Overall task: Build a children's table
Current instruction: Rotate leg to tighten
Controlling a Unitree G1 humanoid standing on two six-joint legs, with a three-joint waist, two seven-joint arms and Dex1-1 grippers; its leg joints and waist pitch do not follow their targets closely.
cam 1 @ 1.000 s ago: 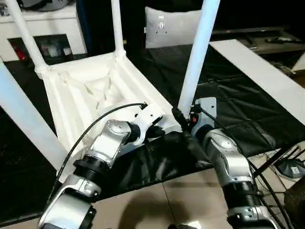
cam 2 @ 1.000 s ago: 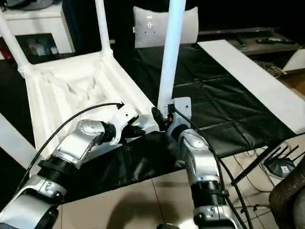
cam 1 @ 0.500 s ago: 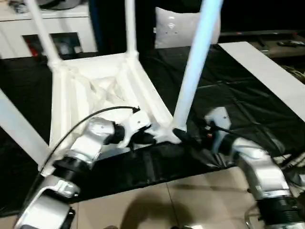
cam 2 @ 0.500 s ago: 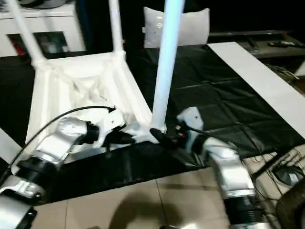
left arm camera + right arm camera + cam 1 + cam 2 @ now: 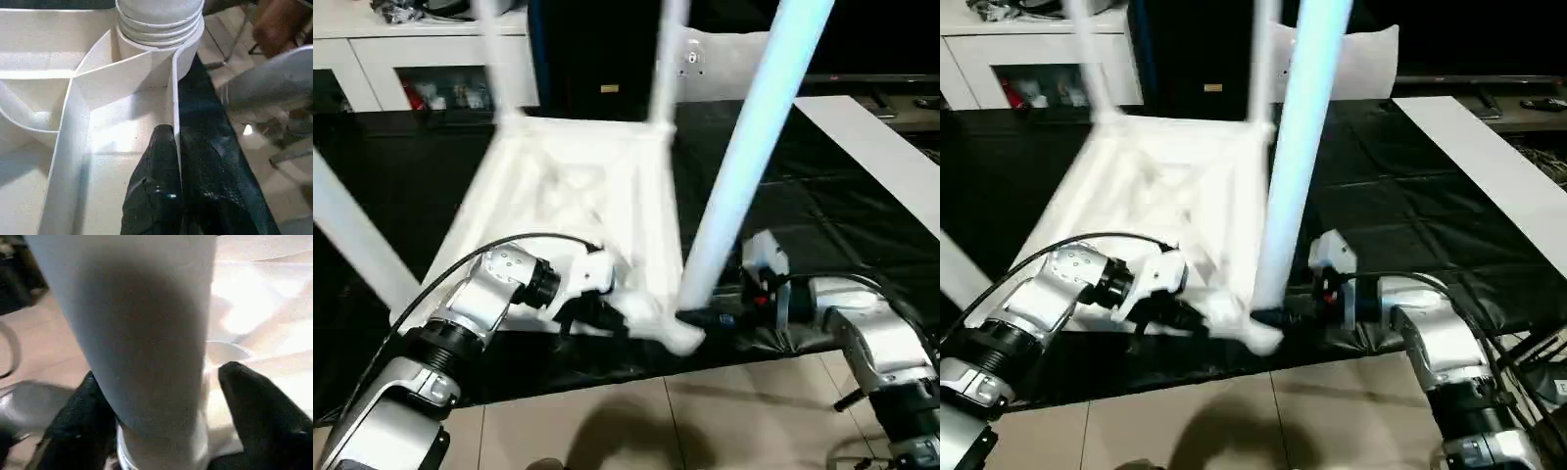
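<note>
Children's table point(image 5: 578, 186): upside down on the black sheet point(image 5: 822, 225), ribbed underside up, legs standing in the corner sockets. My left jaws point(image 5: 168, 161) are pressed together, pinching the top's near rim by its right corner. My right jaws point(image 5: 161, 431) straddle the near leg point(image 5: 744, 166) at its socket point(image 5: 161, 29); grip uncertain.
</note>
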